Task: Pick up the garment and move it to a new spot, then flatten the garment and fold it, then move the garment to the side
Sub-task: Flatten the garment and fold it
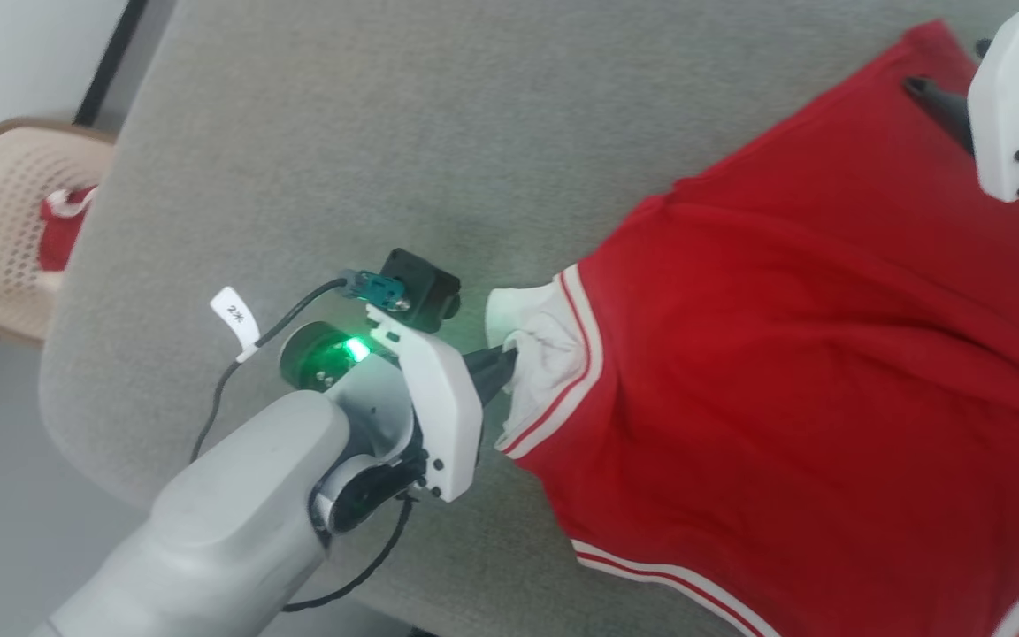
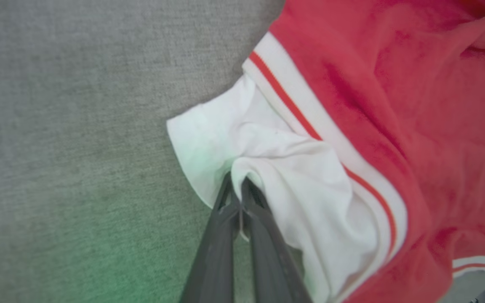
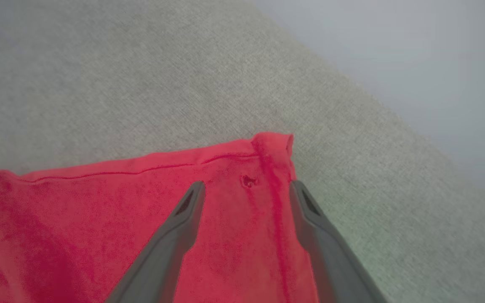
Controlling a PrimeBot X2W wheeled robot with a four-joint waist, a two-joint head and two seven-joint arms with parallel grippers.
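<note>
**Location.** The garment (image 1: 784, 372) lies on the grey fabric-covered bench (image 1: 341, 133). It takes up the right half of the head view and runs off the right and bottom edges of the frame. The red outer face is up, and no lettering is visible.

**Orientation.** A straight stitched edge runs diagonally from a corner at the upper right of the frame down-left toward centre. White-striped trim (image 1: 585, 354) borders an opening at centre. A second striped band crosses the lower right. The visible cloth stretches along a diagonal from the pinched part at centre up to the upper-right corner. The true long axis cannot be fixed, because part of the garment is out of frame. Shallow folds spread out from the pinched point.

**Left pincer** (image 1: 505, 361). It enters from the lower left of the frame. Its fingers are closed tight on a bunch of the white inner fabric (image 2: 293, 176), just beside the striped trim. The left wrist view shows the cloth gathered between the two tips.

**Right pincer** (image 3: 246, 185). Its jaws stand wide, and it sits at the upper-right corner of the garment. In the right wrist view both fingers are spread over red cloth, with the corner seam between them. Whether they touch the cloth cannot be told.

**Surroundings.** A beige perforated basket (image 1: 5, 212) stands at the left edge of the frame, off the bench. It holds a red-and-white item (image 1: 63, 226).
</note>
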